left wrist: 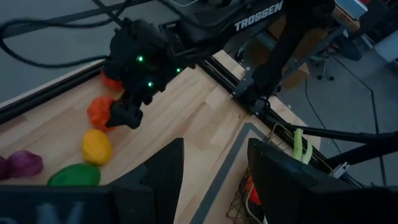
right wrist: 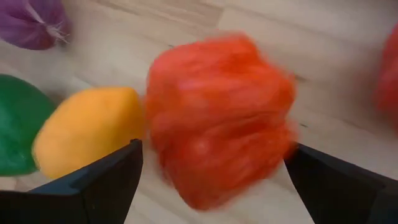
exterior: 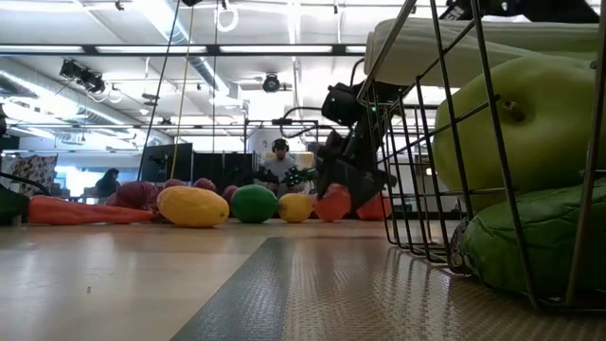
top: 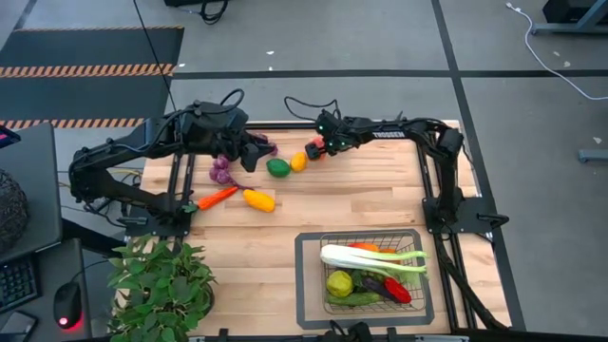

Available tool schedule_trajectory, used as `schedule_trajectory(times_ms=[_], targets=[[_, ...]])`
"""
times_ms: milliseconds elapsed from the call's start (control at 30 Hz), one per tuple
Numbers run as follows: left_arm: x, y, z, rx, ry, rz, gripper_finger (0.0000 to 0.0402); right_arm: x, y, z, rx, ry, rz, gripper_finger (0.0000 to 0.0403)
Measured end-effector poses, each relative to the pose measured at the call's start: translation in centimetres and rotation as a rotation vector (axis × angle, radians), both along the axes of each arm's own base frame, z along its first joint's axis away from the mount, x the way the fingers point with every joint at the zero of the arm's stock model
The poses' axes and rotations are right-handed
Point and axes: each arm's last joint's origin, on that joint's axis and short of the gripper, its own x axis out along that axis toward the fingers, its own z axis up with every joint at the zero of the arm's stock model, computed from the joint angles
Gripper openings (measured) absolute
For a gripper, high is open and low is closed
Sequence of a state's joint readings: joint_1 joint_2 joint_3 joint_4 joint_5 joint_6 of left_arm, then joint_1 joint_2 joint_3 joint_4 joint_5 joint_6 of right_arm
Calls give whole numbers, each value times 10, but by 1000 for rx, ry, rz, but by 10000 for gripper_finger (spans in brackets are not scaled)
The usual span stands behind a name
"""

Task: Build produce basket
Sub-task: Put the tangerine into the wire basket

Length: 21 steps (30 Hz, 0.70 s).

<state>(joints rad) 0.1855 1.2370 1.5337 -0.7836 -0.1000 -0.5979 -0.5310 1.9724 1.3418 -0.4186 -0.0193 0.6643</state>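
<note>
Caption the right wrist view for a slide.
Open right gripper straddles an orange-red toy pepper on the wooden table, beside a lemon.

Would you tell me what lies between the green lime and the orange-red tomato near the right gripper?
The yellow lemon lies between the lime and the tomato, seen in the high view.

Loose produce (top: 256, 185) lay along the table's (top: 313, 214) far side; the basket (top: 364, 278) sat at its near right corner.
</note>
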Motion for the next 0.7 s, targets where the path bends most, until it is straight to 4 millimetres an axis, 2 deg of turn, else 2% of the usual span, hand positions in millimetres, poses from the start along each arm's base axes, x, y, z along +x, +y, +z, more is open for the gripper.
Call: schedule_trajectory(times_ms=[133,433,700], targets=[[0,-1,0,-20,-8,8,185,5,0,-9,12,-17,-11,383],[2,-15,0,-24,1,-51,175,9,-4,-4,-47,-66,-24,368],[2,-16,0,-20,3,-57,174,13,-6,-1,-80,-103,-3,343]])
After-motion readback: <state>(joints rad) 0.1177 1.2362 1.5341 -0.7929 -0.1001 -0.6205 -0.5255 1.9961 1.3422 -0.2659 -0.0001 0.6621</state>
